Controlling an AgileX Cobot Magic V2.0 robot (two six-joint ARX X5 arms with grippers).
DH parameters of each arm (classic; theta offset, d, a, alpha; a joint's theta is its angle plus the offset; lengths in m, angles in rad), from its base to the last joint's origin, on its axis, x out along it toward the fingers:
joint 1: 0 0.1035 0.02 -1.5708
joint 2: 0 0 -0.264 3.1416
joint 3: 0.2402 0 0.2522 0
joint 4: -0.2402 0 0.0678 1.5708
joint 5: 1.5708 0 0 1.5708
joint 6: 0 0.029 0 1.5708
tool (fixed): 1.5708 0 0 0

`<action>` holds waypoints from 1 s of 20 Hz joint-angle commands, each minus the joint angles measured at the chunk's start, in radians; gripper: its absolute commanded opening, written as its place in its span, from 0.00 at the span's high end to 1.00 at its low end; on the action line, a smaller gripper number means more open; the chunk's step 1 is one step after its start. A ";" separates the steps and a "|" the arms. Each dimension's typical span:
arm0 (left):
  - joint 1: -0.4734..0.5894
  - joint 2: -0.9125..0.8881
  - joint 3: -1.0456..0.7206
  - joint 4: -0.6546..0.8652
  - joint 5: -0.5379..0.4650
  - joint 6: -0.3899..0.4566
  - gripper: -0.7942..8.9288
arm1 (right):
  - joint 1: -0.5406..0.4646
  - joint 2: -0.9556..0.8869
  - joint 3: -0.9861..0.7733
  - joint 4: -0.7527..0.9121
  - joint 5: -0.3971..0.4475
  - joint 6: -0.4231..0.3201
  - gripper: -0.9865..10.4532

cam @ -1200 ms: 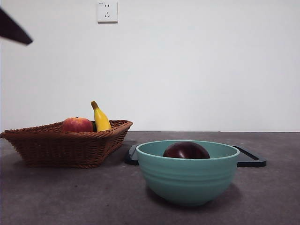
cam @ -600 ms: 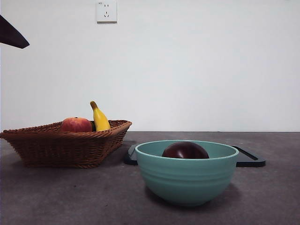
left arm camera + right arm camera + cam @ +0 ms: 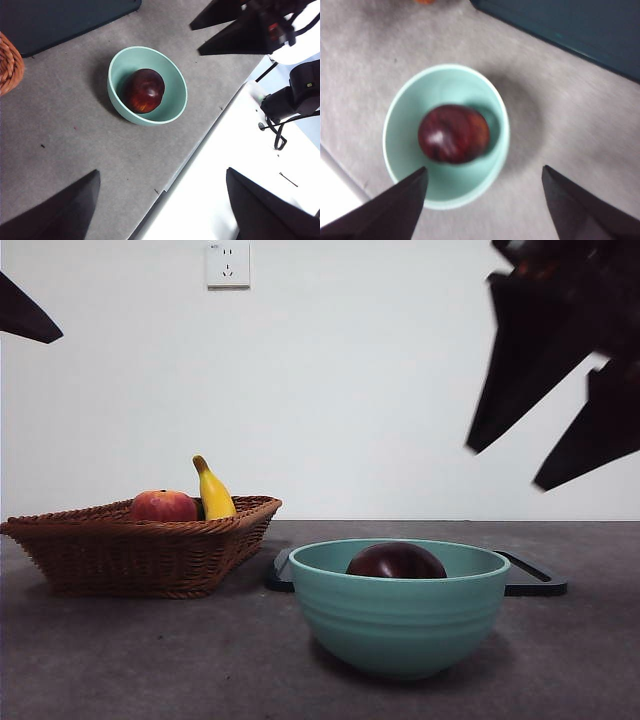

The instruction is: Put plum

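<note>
The plum (image 3: 397, 561) sits inside the teal bowl (image 3: 400, 625), resting on the bowl's floor w/ only its dark glossy top showing above the rim in the front view; from the left wrist view (image 3: 144, 91) it lies a bit off-centre in the bowl, touching nothing but the bowl. In the right wrist view the plum (image 3: 453, 133) is blurred but clearly loose in the bowl, no jaw on it. Right gripper (image 3: 555, 445) hangs high at the upper right of the front view, above & to the side of the bowl, jaws spread wide apart, nothing between them; the same gripper shows in the left wrist view near the table edge past the bowl. Left gripper (image 3: 162, 210) is up high too, well apart from the bowl, jaws wide apart & empty; in the front view it's only a black tip at the upper left corner. Behind the bowl lies a flat dark tray (image 3: 535, 580), partly hidden by the bowl. Off to the side stands a wicker basket (image 3: 140, 550) holding a red-orange apple (image 3: 164, 506) & a yellow banana (image 3: 214, 492) propped upright just beside it. Grey tabletop (image 3: 150, 660), white wall w/ a socket (image 3: 228, 264) behind.
</note>
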 commanded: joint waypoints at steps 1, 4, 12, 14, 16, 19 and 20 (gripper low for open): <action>-0.003 0.005 0.009 0.009 0.008 0.017 0.51 | 0.030 0.048 -0.018 0.061 0.043 0.047 0.61; -0.003 0.005 0.009 0.009 0.008 0.017 0.51 | 0.057 0.111 -0.022 0.119 0.093 0.048 0.66; -0.003 0.005 0.009 0.009 0.008 0.017 0.51 | 0.087 0.267 -0.022 0.232 0.160 0.056 0.78; -0.003 0.005 0.009 0.009 0.008 0.017 0.51 | 0.087 0.283 -0.022 0.245 0.159 0.056 0.79; -0.003 0.005 0.009 0.010 0.008 0.017 0.51 | 0.087 0.296 -0.022 0.244 0.159 0.056 0.81; -0.003 0.005 0.009 0.010 0.008 0.017 0.51 | 0.087 0.300 -0.022 0.253 0.150 0.056 0.86; -0.003 0.005 0.009 0.010 0.008 0.017 0.51 | 0.087 0.300 -0.022 0.256 0.150 0.056 0.89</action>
